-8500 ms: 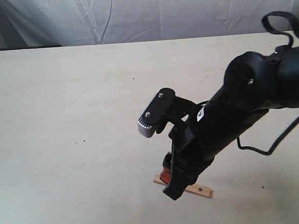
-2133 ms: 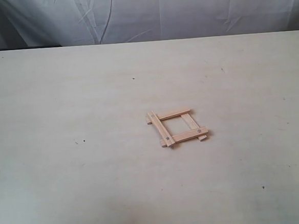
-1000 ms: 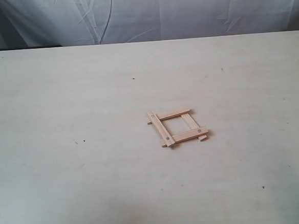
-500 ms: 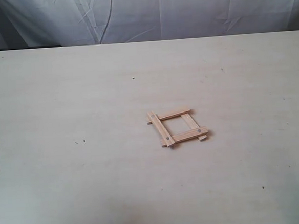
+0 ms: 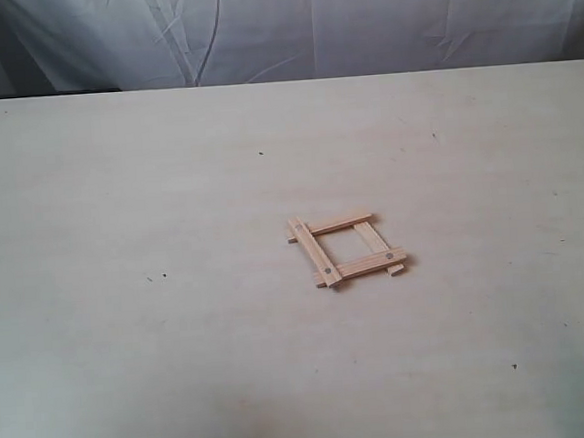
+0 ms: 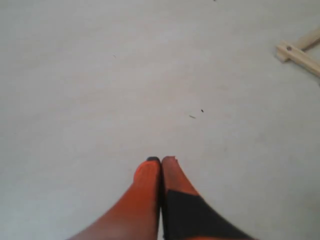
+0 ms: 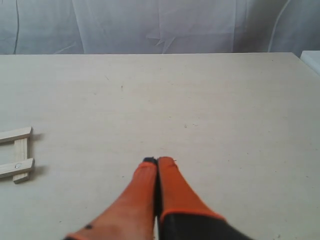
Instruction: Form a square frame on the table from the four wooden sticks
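Sticks of pale wood (image 5: pixel 311 250), four in all, lie as one square frame (image 5: pixel 361 266) slightly right of the middle of the table (image 5: pixel 150 189). Their ends overlap and poke out a little, and two show small dark holes. The left gripper (image 6: pixel 161 161) and the right gripper (image 7: pixel 158 161) each hang over the tabletop, apart from the frame, two orange fingers pressed together on nothing.

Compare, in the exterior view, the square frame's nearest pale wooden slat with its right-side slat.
The nearest pale wooden slat shows a small dark hole near its end; the right-side pale wooden slat shows none. At their corner the nearest slat lies on top and the right-side slat passes beneath, its tip poking out. Both are flat, pale and similar in length.
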You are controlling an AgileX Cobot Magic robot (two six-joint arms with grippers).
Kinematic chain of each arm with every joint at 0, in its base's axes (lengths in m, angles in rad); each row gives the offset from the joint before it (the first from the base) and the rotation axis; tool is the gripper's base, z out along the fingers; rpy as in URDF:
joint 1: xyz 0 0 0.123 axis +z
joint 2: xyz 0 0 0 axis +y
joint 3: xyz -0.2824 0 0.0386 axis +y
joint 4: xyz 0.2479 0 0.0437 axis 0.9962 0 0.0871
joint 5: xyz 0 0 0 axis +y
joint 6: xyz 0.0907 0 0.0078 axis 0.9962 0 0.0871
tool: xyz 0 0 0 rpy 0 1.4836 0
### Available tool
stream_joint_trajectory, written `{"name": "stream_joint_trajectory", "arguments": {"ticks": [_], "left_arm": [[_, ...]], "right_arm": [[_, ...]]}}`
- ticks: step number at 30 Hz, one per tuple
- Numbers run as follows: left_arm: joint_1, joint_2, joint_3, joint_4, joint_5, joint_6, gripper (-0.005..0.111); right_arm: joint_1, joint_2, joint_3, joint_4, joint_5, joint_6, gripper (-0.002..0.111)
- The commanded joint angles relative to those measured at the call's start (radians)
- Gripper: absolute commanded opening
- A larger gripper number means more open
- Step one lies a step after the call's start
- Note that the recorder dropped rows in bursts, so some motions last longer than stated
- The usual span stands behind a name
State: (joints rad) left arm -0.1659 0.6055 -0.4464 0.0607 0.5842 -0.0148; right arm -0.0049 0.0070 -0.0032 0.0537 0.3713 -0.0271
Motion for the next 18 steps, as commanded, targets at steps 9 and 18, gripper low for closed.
{"name": "stream_joint_trajectory", "arguments": {"ticks": [9, 18], "left_arm": [[0.116, -0.550, 0.446, 0.000, -0.394, -0.008, 0.000], [0.134, -0.605, 0.446, 0.017, -0.334, -0.010, 0.000]], "right_arm": [[-0.005, -0.007, 0.003, 0.001, -0.015, 0.000, -0.001], [-0.005, -0.007, 0.003, 0.001, -0.015, 0.000, -0.001]]}}
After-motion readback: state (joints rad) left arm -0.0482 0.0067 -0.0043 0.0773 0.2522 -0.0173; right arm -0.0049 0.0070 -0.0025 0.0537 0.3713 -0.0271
